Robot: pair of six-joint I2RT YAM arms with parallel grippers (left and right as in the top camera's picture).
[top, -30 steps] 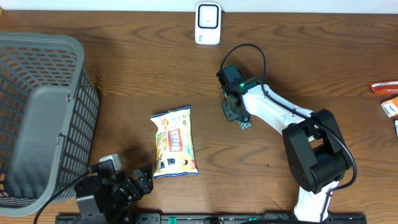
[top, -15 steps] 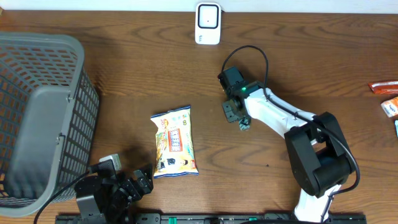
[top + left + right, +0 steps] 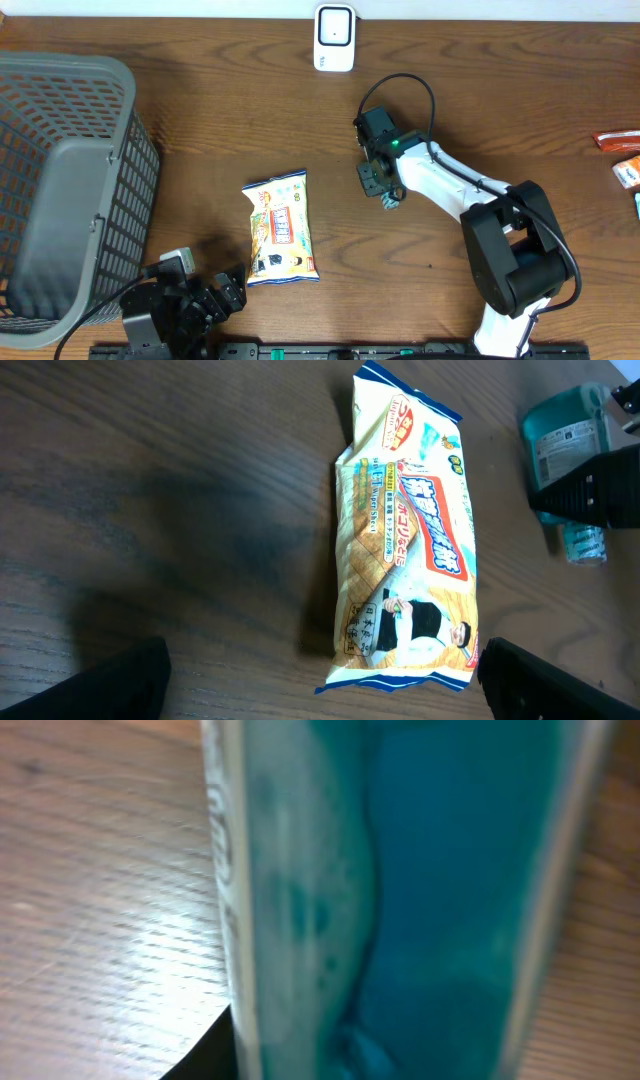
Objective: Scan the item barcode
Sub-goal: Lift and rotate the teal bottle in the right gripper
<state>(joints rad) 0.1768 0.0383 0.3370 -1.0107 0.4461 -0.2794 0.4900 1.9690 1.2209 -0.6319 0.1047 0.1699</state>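
At right pincer (image 3: pixel 385 191): teal item (image 3: pixel 430 900), white label (image 3: pixel 562 438) | clamp: cannot tell | left pincer (image 3: pixel 322 685): apart

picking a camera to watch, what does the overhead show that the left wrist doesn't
Only the overhead shows the grey basket, the white scanner at the far edge, most of the right arm and the packets at the right edge. Only the left wrist shows the snack bag close enough to make out its print, and the label on the teal container. Both show that bag lying flat on the wooden table, with the teal container beyond it at the right pincer.
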